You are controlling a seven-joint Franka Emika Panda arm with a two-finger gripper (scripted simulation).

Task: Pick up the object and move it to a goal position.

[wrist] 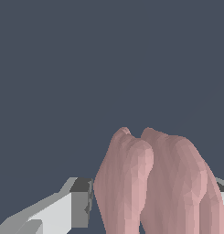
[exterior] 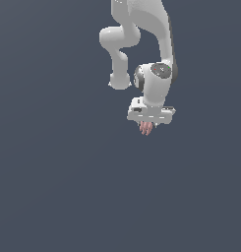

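Showing as a small pale pink-salmon object of a few ribbed, rounded lobes standing side by side, far narrower than the white gripper above it. Hanging just under that gripper in the exterior view, clamped between closed-in fingers, one on each flank. No brand, label or writing legible anywhere.

My arm and gripper are white with grey shading. Object is pale salmon-pink, ribbed lobes. My fingertip pad is dark grey; backdrop uniform slate blue-grey.
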